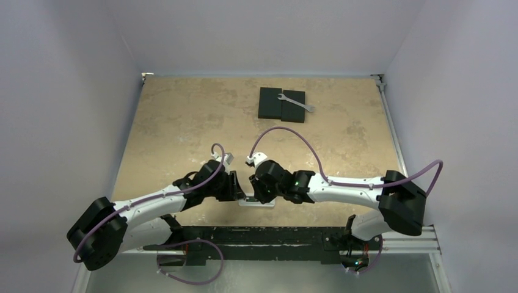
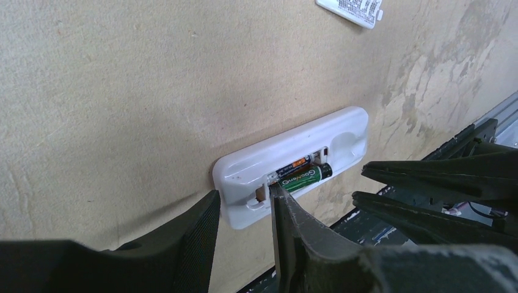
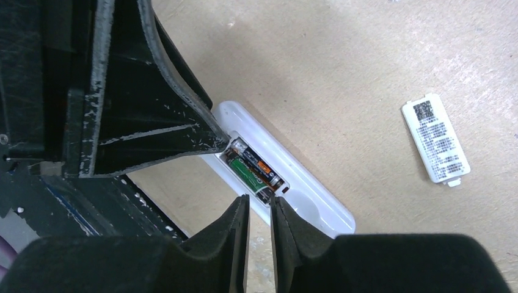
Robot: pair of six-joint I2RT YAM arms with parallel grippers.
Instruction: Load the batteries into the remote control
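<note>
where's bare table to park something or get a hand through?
Bare: far-left corner, between the table left edge and the black blocks; far-right, between the blocks and the right rail; the middle band nearer than the blocks. Crowded: near edge centre, where left gripper and right gripper flank the remote control, battery cover beside it.

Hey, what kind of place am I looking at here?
Likely a robotics lab test cell: a left arm and right arm mounted along a rail at a tan table, boxed in by plain pale walls.
</note>
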